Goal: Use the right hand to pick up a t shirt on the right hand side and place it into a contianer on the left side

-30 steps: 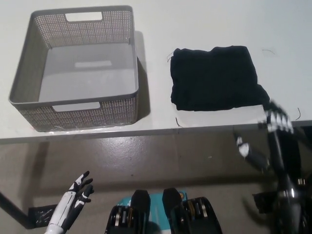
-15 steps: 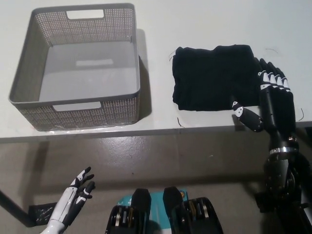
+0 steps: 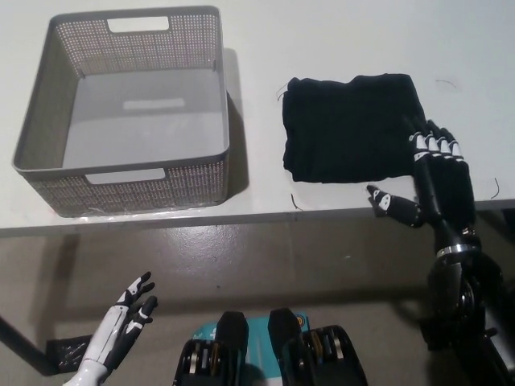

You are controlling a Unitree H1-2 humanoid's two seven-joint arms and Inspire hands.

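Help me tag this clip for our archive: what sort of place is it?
Probably a lab or test bench, not a home: a plain white table holds only a grey perforated basket and a folded black t-shirt, above bare flooring.

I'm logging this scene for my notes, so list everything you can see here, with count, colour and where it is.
basket: one, grey perforated, handle cut-outs, nothing inside, table's left part.
t-shirt: one, black, folded, table's right part, near the front edge.
table: one, white, across the upper picture.
floor: brownish, below the table edge.
left hand: white, resting low at lower left, fingers apart, holding nothing.
right hand: black, at the t-shirt's right front corner, fingers spread over the cloth edge, not closed on it.
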